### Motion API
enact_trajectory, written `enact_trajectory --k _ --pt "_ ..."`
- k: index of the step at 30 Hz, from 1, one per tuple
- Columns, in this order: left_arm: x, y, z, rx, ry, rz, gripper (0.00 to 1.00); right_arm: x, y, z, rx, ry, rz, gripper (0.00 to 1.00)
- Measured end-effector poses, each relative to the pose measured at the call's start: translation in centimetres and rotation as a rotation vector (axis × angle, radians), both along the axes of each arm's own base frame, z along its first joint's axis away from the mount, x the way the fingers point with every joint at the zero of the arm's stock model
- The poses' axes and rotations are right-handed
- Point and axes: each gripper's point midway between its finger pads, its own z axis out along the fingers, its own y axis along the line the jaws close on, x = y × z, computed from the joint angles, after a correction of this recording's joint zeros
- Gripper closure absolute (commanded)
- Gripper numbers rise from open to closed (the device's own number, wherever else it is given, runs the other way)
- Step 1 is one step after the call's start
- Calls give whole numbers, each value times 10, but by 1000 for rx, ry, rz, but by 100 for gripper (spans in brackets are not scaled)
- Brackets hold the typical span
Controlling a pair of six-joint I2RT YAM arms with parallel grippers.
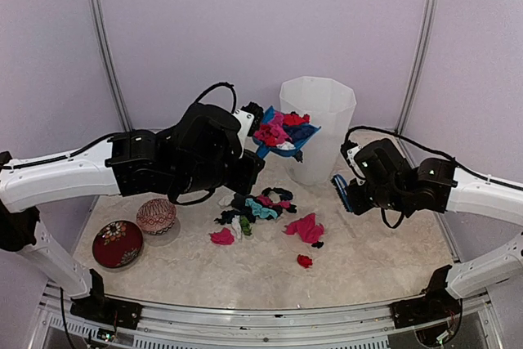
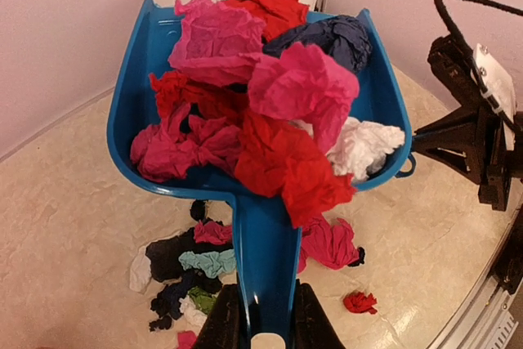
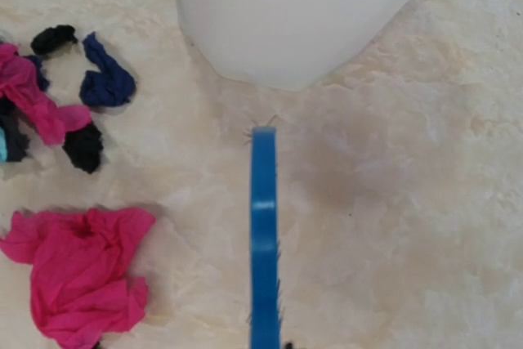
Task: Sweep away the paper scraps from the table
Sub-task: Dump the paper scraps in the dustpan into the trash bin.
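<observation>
Table (image 1: 368,259): beige marble-pattern top with a metal frame edge. Lavender walls on three sides, two metal posts at the back.

Containers:
- White faceted bin (image 1: 319,124) at 1 o'clock from table centre; can't see inside it.
- Blue dustpan (image 2: 131,104) is raised off the table at 12 o'clock, just beside the bin's rim at its 9 o'clock. It's heaped with pink, red, navy and white scraps.
- Two round patterned dishes at 8 o'clock, one red (image 1: 117,243), one pink (image 1: 156,216); contents can't tell.

Paper scraps (image 1: 261,206):
- Loose cluster at table centre, too tangled to count.
- Three outliers: pink at its 7 o'clock, big pink at 4, small red at 5.

One bin, one dustpan, one brush (image 3: 264,234).

Left gripper (image 2: 265,324) is clamped narrow on the dustpan handle. Right gripper (image 1: 350,192) is at 3 o'clock, pinched nearly closed on the brush.
</observation>
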Motion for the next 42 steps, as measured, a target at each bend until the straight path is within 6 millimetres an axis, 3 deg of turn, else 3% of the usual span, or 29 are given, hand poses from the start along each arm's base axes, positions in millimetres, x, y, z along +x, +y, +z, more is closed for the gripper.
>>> enact_trajectory --k 5,20,24,30,36,42 --pt "19 -11 43 -24 -32 -9 100 -2 -3 -3 25 -5 1 100" --pt "82 -57 130 -57 -141 -67 100 -7 -5 -12 76 -9 14 100" --pt "106 -60 121 -56 -124 -85 100 -11 -7 -15 87 -2 14 100" --pt "130 -68 80 -48 -25 -149 100 -14 -8 -17 106 2 16 100" --pt "125 -88 53 -78 70 -261 100 -15 -8 -21 111 11 21 100" --pt "123 -100 44 -177 172 -361 100 -16 -7 -21 117 16 25 100"
